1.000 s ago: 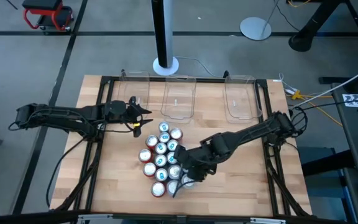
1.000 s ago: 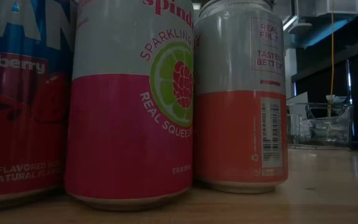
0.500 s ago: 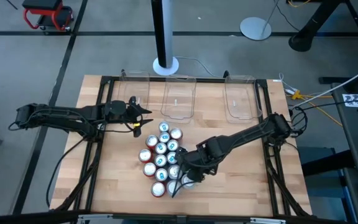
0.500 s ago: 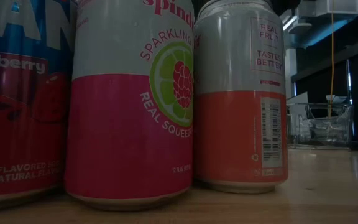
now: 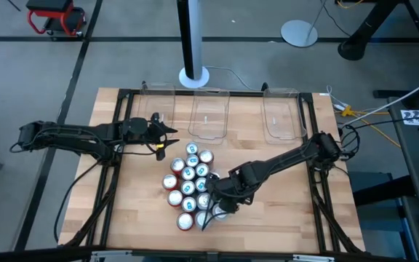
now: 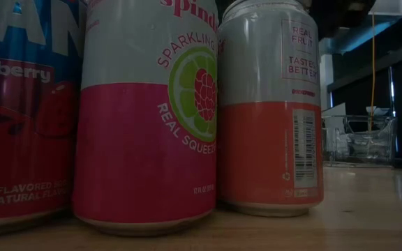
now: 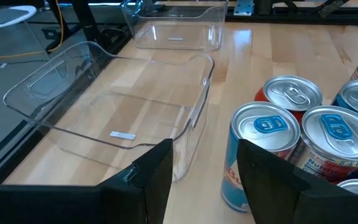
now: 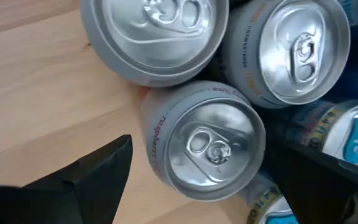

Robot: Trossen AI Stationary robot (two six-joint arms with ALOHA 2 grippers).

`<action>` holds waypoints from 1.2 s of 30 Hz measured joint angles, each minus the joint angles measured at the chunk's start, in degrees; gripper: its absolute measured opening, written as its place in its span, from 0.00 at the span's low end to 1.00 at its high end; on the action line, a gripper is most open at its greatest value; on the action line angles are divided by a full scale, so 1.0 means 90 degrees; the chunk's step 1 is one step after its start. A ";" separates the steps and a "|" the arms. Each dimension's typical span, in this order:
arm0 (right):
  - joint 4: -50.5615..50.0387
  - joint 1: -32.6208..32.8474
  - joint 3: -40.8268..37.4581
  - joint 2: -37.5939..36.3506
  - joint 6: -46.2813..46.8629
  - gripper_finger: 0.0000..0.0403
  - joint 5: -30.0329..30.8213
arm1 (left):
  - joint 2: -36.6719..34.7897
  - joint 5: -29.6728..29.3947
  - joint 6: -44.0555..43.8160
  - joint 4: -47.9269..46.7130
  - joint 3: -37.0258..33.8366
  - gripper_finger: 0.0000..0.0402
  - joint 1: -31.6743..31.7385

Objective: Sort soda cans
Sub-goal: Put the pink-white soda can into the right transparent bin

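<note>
Several soda cans (image 5: 189, 185) stand upright in a tight cluster on the middle of the wooden table; the low view shows three up close, with a pink-and-white can (image 6: 145, 111) in the middle. My right gripper (image 5: 214, 208) is open above the cluster's near right corner, pointing down. Its fingers stand on either side of a silver-white can (image 8: 207, 149) without clearly touching it. My left gripper (image 5: 169, 140) is open and empty, level, just left of the cluster's far end, beside a blue can (image 7: 263, 152).
Three clear plastic bins (image 5: 209, 116) stand in a row along the table's far edge; the left one (image 7: 117, 106) lies just ahead of my left gripper. Bare wood lies to the right of and in front of the cans. A black pole's base (image 5: 193, 75) stands behind the table.
My right arm has come down a little, over the near right cans. The cans have not moved.
</note>
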 joint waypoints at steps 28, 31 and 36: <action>0.0158 -0.0242 -0.0025 0.0420 -0.0168 0.78 -0.0832 | 0.0000 0.0000 0.0046 0.0036 0.0000 0.42 0.0002; 0.0142 -0.0242 -0.0025 0.0420 -0.0158 0.78 -0.0832 | 0.0000 -0.0001 0.0049 0.0036 0.0000 0.42 0.0002; 0.0093 -0.0242 -0.0023 0.0406 -0.0157 0.77 -0.0832 | 0.0000 0.0000 0.0046 0.0036 0.0000 0.42 0.0000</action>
